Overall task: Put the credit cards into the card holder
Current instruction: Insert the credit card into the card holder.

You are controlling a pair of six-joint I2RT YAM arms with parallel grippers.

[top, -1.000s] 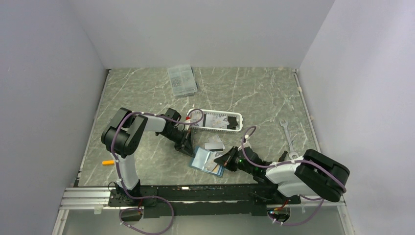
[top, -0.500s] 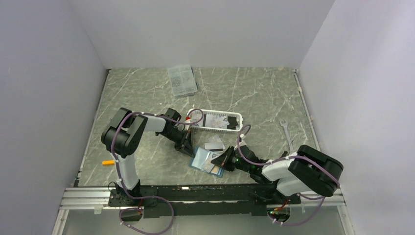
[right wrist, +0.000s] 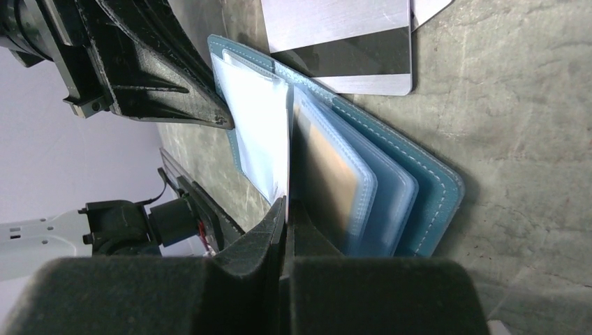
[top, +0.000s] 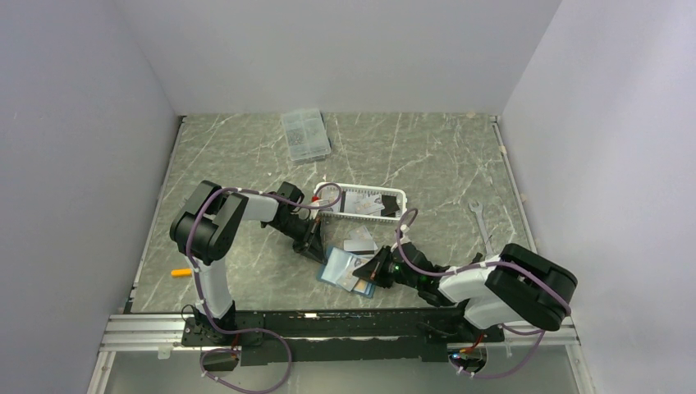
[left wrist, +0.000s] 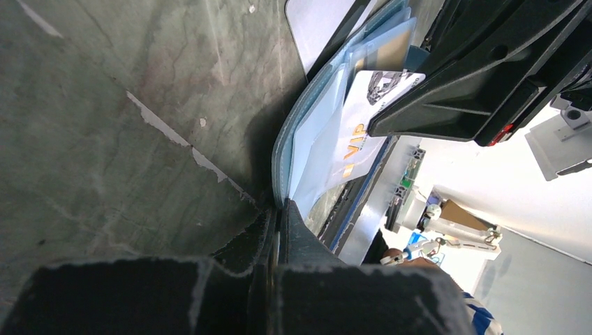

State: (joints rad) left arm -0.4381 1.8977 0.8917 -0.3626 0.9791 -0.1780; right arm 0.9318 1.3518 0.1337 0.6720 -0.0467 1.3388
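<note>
The open card holder (right wrist: 412,174) lies flat on the table (right wrist: 523,105), just in front of the arms. The left gripper (left wrist: 279,209) is squeezed tight on its edge. The right gripper (right wrist: 286,206) is squeezed tight on a white card (left wrist: 352,125) over the blue pockets, but I cannot tell if the card's tip is inside one.

Table (top: 238,156): grey-green marbled top. Lying on it: clear compartment box (top: 305,135), white basket (top: 373,203), wrench (top: 483,232), small orange item (top: 180,272), open card holder (top: 338,268), grey credit card (top: 359,240) just beside it.
</note>
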